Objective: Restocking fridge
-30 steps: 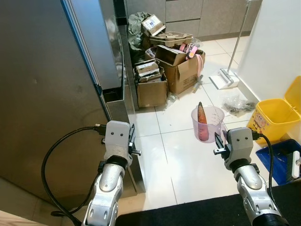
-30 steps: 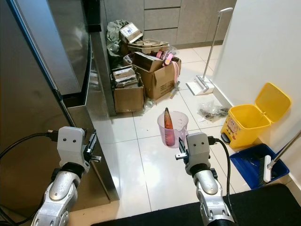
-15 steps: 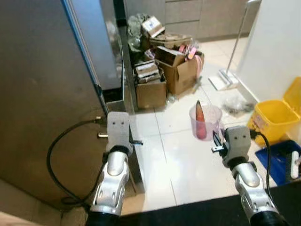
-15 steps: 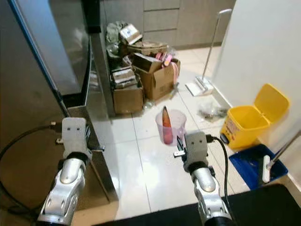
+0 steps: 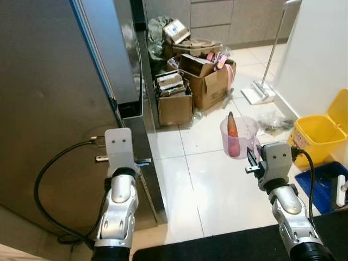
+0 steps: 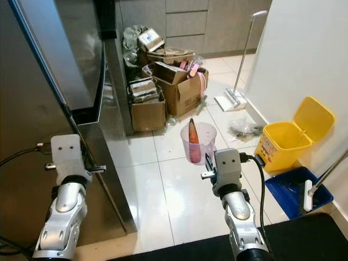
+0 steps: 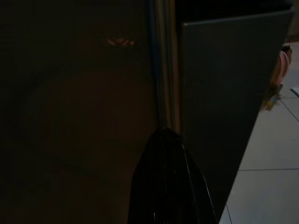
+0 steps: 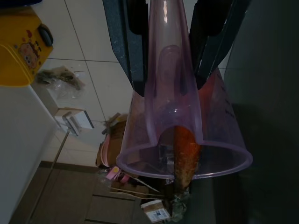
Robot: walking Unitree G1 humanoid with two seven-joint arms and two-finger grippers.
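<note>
Right now the right gripper is clamped on the handle of a clear purple measuring cup, its two black fingers pressing the handle from either side, and the cup is held upright above the white tiled floor. Inside the cup an orange carrot stands on end, its pointed tip poking above the rim. Off to that gripper's left stands the steel fridge, doors shut, with a dark gap between the upper door and the lower drawer front. The left gripper is raised against the fridge front, its fingertips at the vertical edge of the lower panel; in the dark left wrist view the fingers appear pressed together into a single black point resting at the seam. Beyond the cup, farther from the right gripper, sits a heap of cardboard boxes against the grey cabinets. To the right of the right gripper are a yellow bin with its lid up and a blue dustpan, and a mop leans by the white wall.
</note>
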